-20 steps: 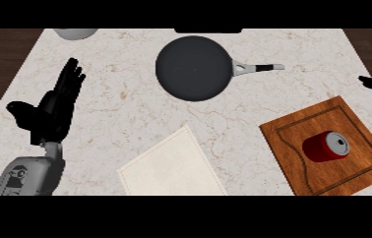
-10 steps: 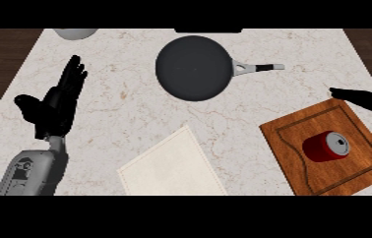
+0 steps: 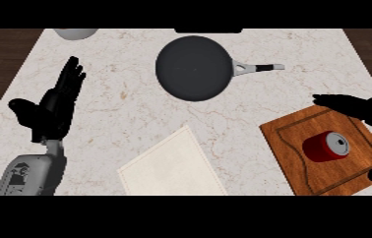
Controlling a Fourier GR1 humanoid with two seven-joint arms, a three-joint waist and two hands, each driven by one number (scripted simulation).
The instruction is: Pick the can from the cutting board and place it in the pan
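Note:
A red can (image 3: pixel 326 146) stands upright on the wooden cutting board (image 3: pixel 305 163) at the right, its silver top facing up. The dark round pan (image 3: pixel 195 68) sits near the counter's far edge, its handle pointing right. My right hand (image 3: pixel 347 104) comes in from the right edge, fingers pointing left, over the board's far corner and apart from the can. Only part of it shows. My left hand (image 3: pixel 52 108) rests open at the left, fingers up, far from the can and pan.
A pale cloth (image 3: pixel 170 166) lies on the marble counter near the front, between my left arm and the board. A grey bowl (image 3: pixel 76 33) shows at the far left corner. A dark object (image 3: pixel 208 30) sits at the far edge behind the pan.
My right hand has come further into view from the right edge, moving left and down toward the board's far corner. The left hand shifted slightly lower.

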